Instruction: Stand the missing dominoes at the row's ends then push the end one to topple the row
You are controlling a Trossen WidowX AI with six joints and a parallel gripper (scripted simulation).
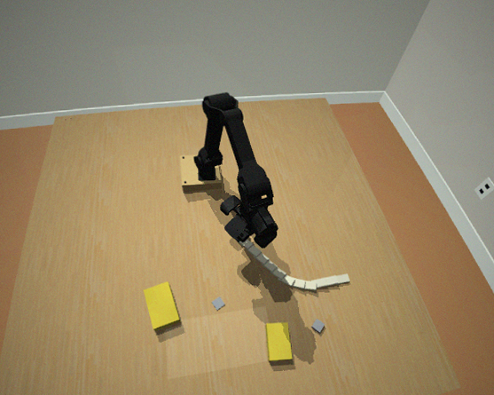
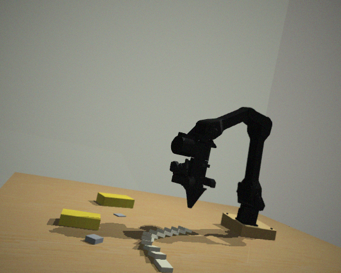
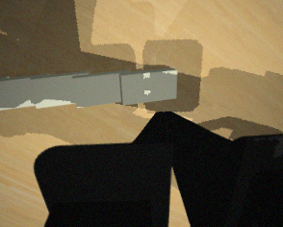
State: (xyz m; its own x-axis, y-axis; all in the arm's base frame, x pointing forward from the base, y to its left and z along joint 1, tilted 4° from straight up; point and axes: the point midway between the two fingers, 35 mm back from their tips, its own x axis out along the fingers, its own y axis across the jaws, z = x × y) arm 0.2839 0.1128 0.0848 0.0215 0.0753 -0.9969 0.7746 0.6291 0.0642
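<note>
The whole curved row of pale dominoes [image 1: 272,267] [image 2: 157,255] is down, each leaning on or overlapping its neighbour; none stands upright. The far end domino [image 1: 340,280] [image 2: 163,265] lies flat at the end away from the arm. The domino at the arm's end [image 3: 161,88] is down too, in line with the others in the wrist view. My gripper [image 2: 189,207] [image 3: 163,119] is shut and empty, its fingertips together, above the table near the arm's end of the row. In the top view the fingertips are hidden behind the gripper body.
Two yellow blocks lie apart, one farther left [image 1: 162,305] [image 2: 115,200] and one nearer the row's middle [image 1: 279,342] [image 2: 79,219]. A thin grey tile [image 1: 218,304] [image 2: 119,215] lies between them, and a thicker grey piece [image 1: 318,326] [image 2: 94,239] is beside the nearer block.
</note>
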